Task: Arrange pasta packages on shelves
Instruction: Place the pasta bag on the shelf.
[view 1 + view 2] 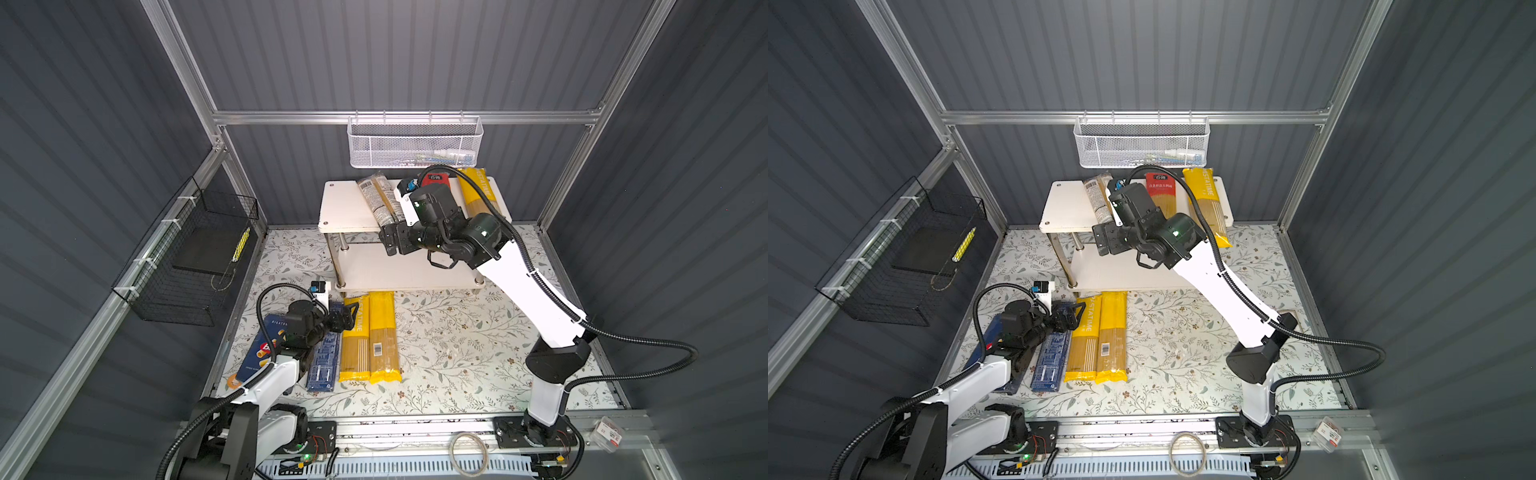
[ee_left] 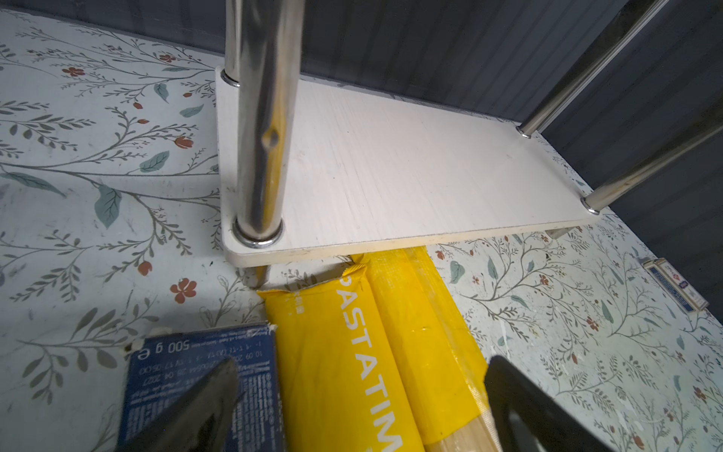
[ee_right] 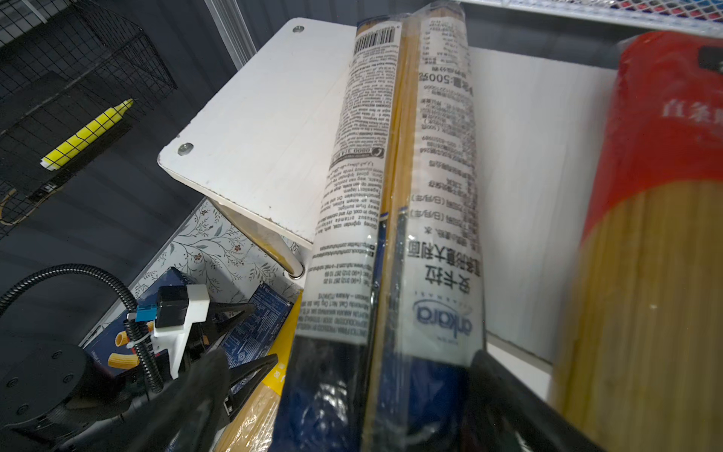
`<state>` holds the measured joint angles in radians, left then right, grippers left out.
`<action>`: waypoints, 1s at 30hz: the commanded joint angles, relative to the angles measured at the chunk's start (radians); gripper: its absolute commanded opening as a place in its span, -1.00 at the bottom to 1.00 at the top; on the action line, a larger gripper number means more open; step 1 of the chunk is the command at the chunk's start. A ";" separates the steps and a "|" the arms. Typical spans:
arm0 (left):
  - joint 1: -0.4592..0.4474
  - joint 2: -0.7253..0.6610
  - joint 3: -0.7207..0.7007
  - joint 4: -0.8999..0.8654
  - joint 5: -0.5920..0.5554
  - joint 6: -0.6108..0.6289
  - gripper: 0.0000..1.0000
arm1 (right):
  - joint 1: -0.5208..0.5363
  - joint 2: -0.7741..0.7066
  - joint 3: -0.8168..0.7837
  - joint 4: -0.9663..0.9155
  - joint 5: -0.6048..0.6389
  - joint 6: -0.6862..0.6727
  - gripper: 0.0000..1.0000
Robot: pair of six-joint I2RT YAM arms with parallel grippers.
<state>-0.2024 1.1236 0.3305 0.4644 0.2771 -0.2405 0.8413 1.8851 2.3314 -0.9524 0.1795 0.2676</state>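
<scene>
Lower left of a top view: left gripper (image 1: pixel 349 318) sits low over the table, jaws spread and empty, above the upper end of the yellow bag (image 1: pixel 354 338) beside the narrow blue box (image 1: pixel 323 365). The bag's long axis runs up-frame toward the shelves (image 1: pixel 345 208), and the jaws span across it. Left arm is nearer, so it is the likely picker.

Centre: right gripper (image 1: pixel 392 241), jaws apart, straddles the grey-and-dark-blue bag (image 1: pixel 376 197) lying on the top board, arm outstretched.

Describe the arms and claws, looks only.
White link shells on left arm and right arm, with black joint housings. A black corrugated cable hose runs along each. The left claw and right claw have black tapered fingers and a white wrist camera bracket with a blue connector.
</scene>
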 commanded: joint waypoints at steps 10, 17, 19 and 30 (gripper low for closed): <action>-0.005 -0.009 -0.011 -0.010 -0.005 -0.002 0.99 | 0.021 0.017 0.040 0.006 -0.204 0.013 0.92; -0.005 -0.011 -0.009 -0.014 -0.007 -0.002 0.99 | 0.022 -0.002 0.044 -0.014 -0.134 0.001 0.94; -0.005 -0.019 0.000 -0.033 -0.011 -0.003 0.99 | 0.022 -0.025 0.037 -0.015 -0.133 -0.012 0.97; -0.013 -0.143 0.122 -0.338 -0.098 -0.076 0.99 | 0.024 -0.511 -0.592 0.326 -0.096 -0.061 0.98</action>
<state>-0.2043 1.0187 0.4026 0.2531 0.2153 -0.2756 0.8631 1.4761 1.8557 -0.7757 0.0601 0.2256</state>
